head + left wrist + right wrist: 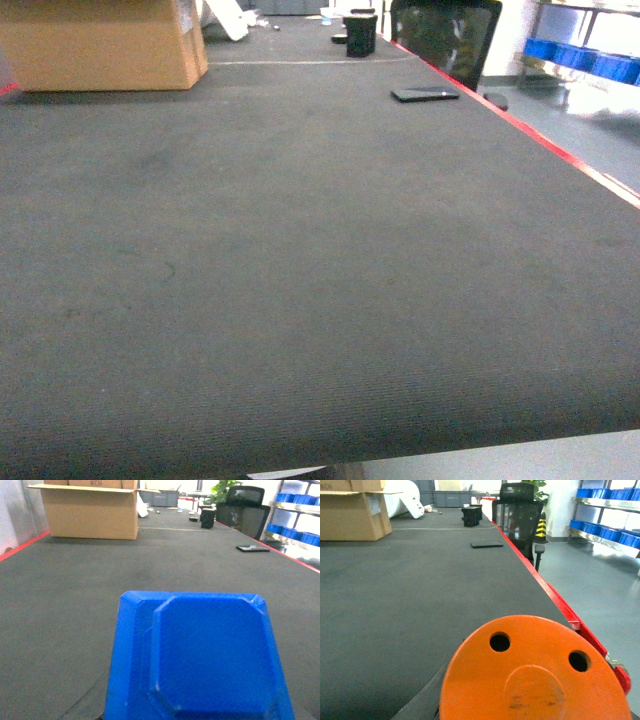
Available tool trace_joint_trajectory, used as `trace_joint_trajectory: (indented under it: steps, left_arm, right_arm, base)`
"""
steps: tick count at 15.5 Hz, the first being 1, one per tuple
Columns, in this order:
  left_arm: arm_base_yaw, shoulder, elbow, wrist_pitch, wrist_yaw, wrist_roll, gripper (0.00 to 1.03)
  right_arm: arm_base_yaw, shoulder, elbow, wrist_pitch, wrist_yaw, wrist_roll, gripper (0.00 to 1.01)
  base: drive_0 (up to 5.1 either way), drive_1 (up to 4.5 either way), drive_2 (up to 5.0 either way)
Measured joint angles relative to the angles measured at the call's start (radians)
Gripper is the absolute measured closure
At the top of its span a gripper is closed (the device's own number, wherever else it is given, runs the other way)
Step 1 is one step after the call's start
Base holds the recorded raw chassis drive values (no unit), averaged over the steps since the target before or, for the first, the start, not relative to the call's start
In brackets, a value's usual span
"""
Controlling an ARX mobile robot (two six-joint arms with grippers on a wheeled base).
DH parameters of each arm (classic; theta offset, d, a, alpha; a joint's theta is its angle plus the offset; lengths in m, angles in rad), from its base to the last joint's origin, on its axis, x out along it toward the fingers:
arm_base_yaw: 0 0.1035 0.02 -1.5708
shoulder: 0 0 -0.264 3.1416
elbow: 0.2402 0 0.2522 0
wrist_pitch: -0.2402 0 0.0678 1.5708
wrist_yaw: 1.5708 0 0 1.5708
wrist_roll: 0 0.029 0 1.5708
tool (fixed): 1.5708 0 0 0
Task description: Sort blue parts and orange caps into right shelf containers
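Two parts, blue part (205, 660) and orange cap (540, 675), hide both arms' fingers.

An orange cap (535, 675) with two round holes fills the 6 o'clock foreground over the dark bench (410, 590). At 10 o'clock sits a cardboard box (352, 510); blue crates (610, 532) line shelves at 2 o'clock.

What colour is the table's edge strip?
Red; the edge strip shows best in the right wrist view.
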Motion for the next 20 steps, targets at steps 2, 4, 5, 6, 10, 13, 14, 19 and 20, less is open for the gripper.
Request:
trace_joint_trajectory:
  steps: [2,4,5,6,10,13,14,19,20]
  left_arm:
    - [0.000,0.000,0.000,0.000,0.000,0.000,0.61]
    - [0.000,0.000,0.000,0.000,0.000,0.000,0.61]
    - [0.000,0.000,0.000,0.000,0.000,0.000,0.61]
    - [0.000,0.000,0.000,0.000,0.000,0.000,0.61]
    - [0.000,0.000,0.000,0.000,0.000,0.000,0.61]
    - [0.000,0.000,0.000,0.000,0.000,0.000,0.61]
    - [0.000,0.000,0.000,0.000,0.000,0.000,0.61]
    - [0.000,0.000,0.000,0.000,0.000,0.000,0.61]
    - [0.000,0.000,0.000,0.000,0.000,0.000,0.61]
  right_arm:
    - [0.000,0.000,0.000,0.000,0.000,0.000,0.58]
    - [0.000,0.000,0.000,0.000,0.000,0.000,0.58]
    - [0.000,0.000,0.000,0.000,0.000,0.000,0.58]
    - [0.000,0.000,0.000,0.000,0.000,0.000,0.58]
    - [0.000,0.000,0.000,0.000,0.000,0.000,0.58]
    - [0.000,0.000,0.000,0.000,0.000,0.000,0.58]
    - [0.000,0.000,0.000,0.000,0.000,0.000,0.58]
    - [0.000,0.000,0.000,0.000,0.000,0.000,0.58]
    - [0.000,0.000,0.000,0.000,0.000,0.000,0.58]
  base:
    - [-1.7,-1.70,-1.7]
    - [-1.6,-1.58,-1.6]
    - [-1.6,-1.60,-1.6]
    - [-1.6,-1.60,-1.6]
    - [-1.6,-1.64,-1.6]
    - [-1.6,-1.59,-1.6]
    - [-1.8,-1.78,-1.8]
    - [-1.8,-1.78,-1.8]
    - [-1.8,-1.78,-1.8]
